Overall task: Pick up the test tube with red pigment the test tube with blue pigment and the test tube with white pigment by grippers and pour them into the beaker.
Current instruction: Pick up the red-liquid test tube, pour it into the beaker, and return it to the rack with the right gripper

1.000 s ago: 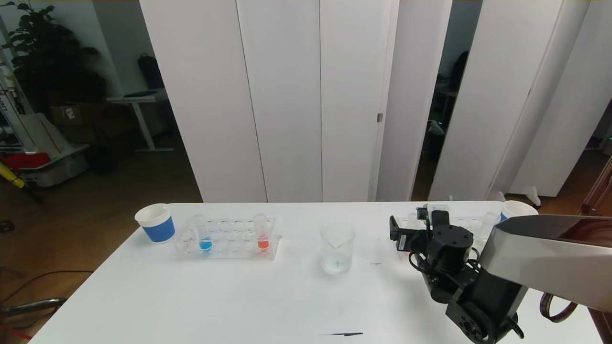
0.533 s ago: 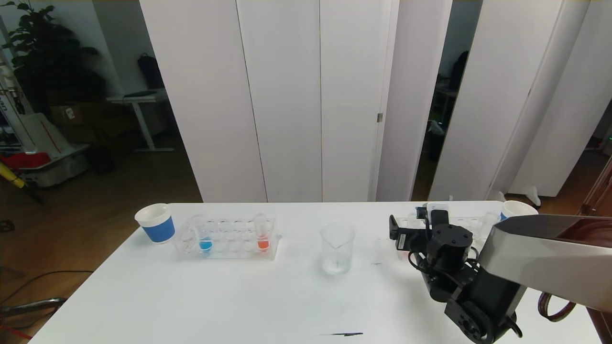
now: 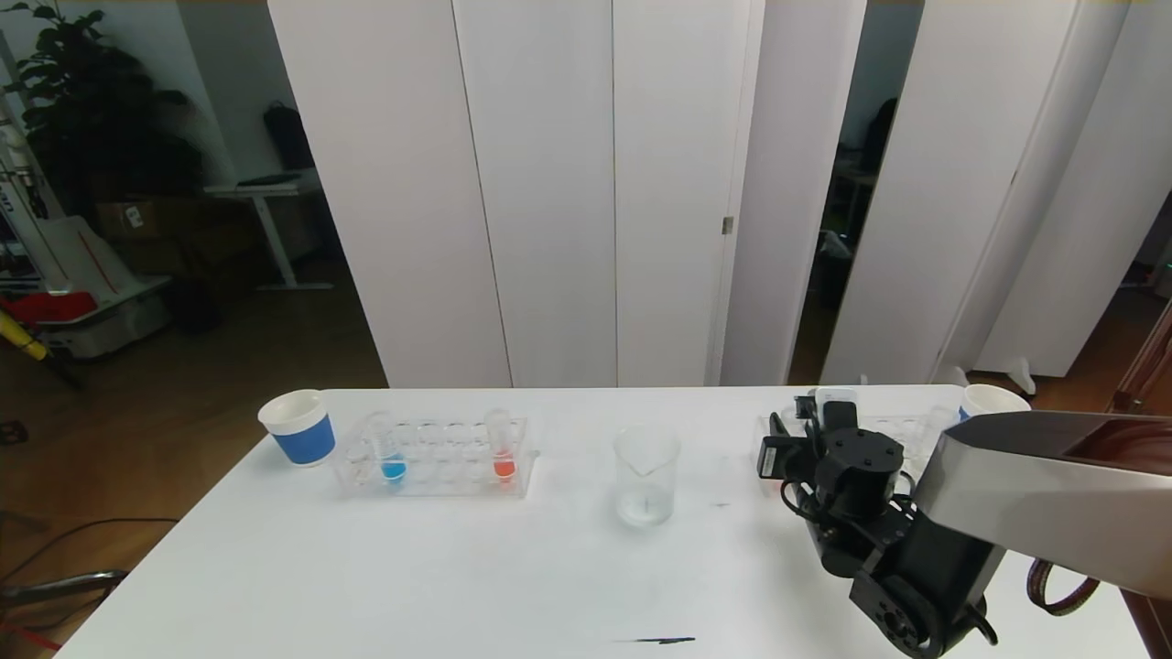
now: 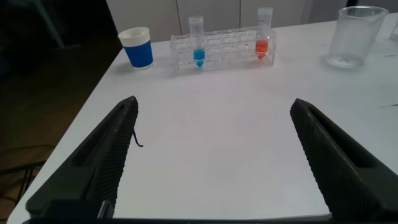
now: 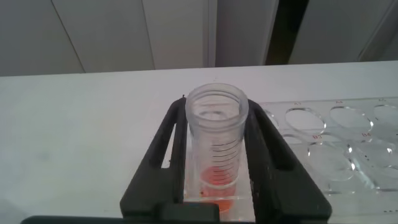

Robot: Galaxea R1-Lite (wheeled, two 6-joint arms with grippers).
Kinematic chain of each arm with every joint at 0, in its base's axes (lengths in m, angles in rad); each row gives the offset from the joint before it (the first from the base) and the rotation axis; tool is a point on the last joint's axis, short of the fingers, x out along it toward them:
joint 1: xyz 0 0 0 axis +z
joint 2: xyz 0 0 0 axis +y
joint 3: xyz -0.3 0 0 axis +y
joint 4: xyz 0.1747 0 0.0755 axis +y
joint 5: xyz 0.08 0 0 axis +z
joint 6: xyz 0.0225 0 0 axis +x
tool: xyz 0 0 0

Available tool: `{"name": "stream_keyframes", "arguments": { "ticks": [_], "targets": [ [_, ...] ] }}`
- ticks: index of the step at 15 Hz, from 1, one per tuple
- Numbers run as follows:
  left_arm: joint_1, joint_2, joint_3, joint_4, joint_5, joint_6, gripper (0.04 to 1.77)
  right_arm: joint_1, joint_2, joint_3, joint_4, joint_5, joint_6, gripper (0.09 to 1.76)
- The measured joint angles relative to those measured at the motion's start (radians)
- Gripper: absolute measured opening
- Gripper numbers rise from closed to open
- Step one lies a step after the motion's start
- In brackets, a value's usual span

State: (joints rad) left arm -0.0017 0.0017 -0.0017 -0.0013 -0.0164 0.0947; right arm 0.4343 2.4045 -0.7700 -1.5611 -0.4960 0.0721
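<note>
A: Where do we find the right gripper (image 5: 214,186)?

B: In the right wrist view its two dark fingers (image 5: 155,162) press against either side of a clear tube with red liquid (image 5: 216,146), so we read it as clamped on that tube. The tube stands upright in the end of a clear rack (image 5: 339,146), and the red liquid sits low in it.

A: And in the head view?

B: There the right arm (image 3: 861,513) fills the lower right of the frame, its wrist over the right rack (image 3: 893,430) at the far right of the white table (image 3: 366,567). One finger shows at the left of the wrist.

A: What of the left gripper (image 4: 214,155)?

B: We see its fingers spread wide at the bottom of the left wrist view, one at each lower corner, holding nothing, above bare table. It does not show in the head view.

A: Where are the task's things?

B: The beaker (image 3: 646,476) stands near the middle of the head frame, upright, well apart from both racks. Left of it lies the left rack (image 3: 435,458), with the test tube with blue pigment (image 3: 388,450) toward its left end and another red tube (image 3: 502,448) toward its right end, both upright. We cannot make out a tube with white pigment.

A: Anything else?

B: A blue-banded paper cup (image 3: 298,427) just left of that rack, and a second cup (image 3: 984,401) at the far right edge.
</note>
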Motion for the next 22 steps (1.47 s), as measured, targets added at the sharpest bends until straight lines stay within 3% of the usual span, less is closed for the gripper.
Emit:
{"name": "stream_keyframes", "arguments": {
  "ticks": [1,13,22],
  "targets": [
    [0.000,0.000,0.000,0.000,0.000,0.000,1.75,0.000,0.000,0.000,0.001,-0.002,0.000,0.58],
    [0.000,0.000,0.000,0.000,0.000,0.000,1.75,0.004,-0.011,0.000,0.000,-0.002,-0.001,0.58],
    [0.000,0.000,0.000,0.000,0.000,0.000,1.75,0.000,-0.077,-0.054,0.000,-0.019,-0.087,0.58]
  ]
}}
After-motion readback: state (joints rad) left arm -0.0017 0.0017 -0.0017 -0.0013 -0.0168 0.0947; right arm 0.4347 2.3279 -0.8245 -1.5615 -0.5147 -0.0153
